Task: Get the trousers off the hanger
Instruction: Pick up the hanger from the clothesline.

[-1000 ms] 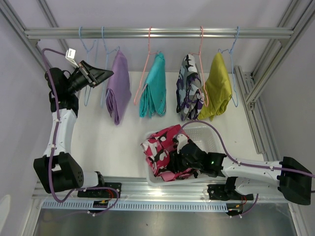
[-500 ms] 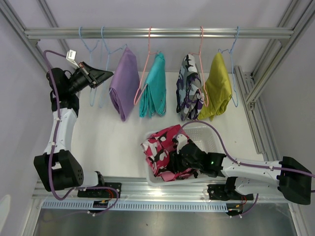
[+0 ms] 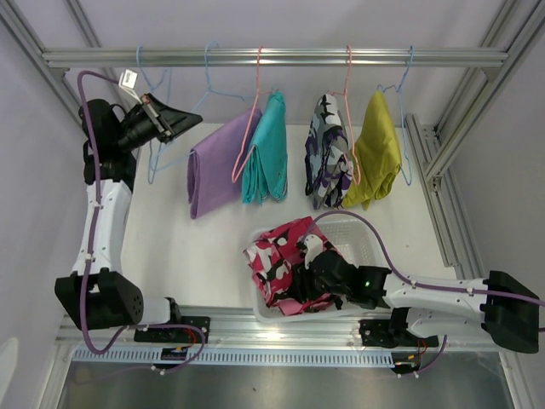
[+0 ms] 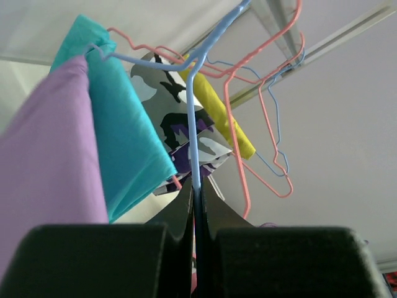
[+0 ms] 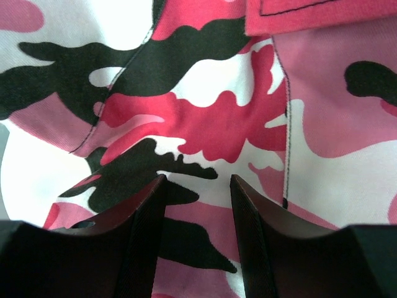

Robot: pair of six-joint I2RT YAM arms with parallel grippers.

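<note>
Blue wire pinched between shut jaws: left claw (image 4: 197,192) is clamped on the left shoulder of the blue hanger (image 4: 192,124), nothing else in the grip. The hanger sits tilted, hook on the rail (image 3: 281,57) above the far edge of the desk (image 3: 170,247). Lilac trousers (image 3: 217,166) are draped over its bar, slanting toward the left, their right edge touching the teal trousers (image 3: 266,153) on the pink hanger (image 3: 255,102). Further right hang the purple-grey camouflage trousers (image 3: 328,162), then the mustard trousers (image 3: 379,153), both on hangers.

Right claw (image 5: 197,180) has its jaws partly apart, nothing between them, just over the pink camouflage trousers (image 3: 277,256). Can't tell if the tips touch the cloth. Those trousers lie in the white basket (image 3: 362,234) near the desk's near edge, partly spilling over its left rim.

Risks, as judged:
- The wire is thin, so it could twist or slip in the grip.
- The blue hook could catch on the rail or tangle with the pink hanger just beside it.
- With this tilt, the lilac cloth may slide off early and land on the desk, missing the basket.
- Lilac rubbing teal could drag the neighbour along.
</note>
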